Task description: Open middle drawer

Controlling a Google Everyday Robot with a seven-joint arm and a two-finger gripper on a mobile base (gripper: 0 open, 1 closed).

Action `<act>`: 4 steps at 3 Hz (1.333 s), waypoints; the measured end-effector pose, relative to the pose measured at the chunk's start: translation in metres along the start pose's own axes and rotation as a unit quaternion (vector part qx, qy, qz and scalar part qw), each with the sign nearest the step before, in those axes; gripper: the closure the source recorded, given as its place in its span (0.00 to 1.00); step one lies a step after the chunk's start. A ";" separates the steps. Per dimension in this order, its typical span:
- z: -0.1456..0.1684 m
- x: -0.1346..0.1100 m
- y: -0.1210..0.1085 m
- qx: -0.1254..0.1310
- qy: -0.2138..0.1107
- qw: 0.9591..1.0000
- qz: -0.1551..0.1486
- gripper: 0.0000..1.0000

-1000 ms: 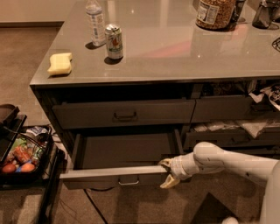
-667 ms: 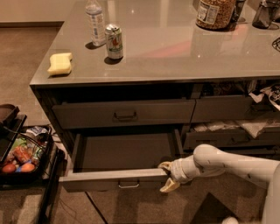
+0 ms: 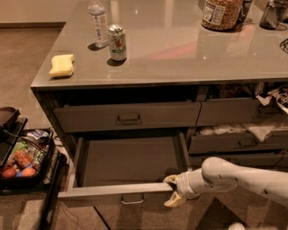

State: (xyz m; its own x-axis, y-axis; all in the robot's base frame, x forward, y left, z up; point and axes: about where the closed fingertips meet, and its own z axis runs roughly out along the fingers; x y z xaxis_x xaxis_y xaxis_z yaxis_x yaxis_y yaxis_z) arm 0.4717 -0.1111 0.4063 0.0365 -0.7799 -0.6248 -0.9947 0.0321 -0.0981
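The middle drawer stands pulled far out from the grey-brown cabinet, its dark grey inside bare. Its small metal pull sits at the centre of the flat front. My gripper is at the right end of that front, on a white arm coming in from the lower right. One finger hooks over the top edge inside the drawer and the other lies outside the front, so the jaws straddle the front panel.
The top drawer above is slightly open. On the counter stand a soda can, a water bottle, a yellow sponge and a jar. A rack with food stands left. Cluttered drawers stand ajar at right.
The middle drawer has slid further out toward the camera. My gripper has moved with it, staying on the right end of the front.
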 end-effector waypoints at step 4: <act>-0.016 -0.019 0.077 0.027 0.031 0.998 0.050 0.38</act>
State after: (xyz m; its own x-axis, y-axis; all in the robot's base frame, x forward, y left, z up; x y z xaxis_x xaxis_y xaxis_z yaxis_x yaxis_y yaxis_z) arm 0.3924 -0.1034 0.4229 -0.0710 -0.8084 -0.5843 -0.9864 0.1440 -0.0794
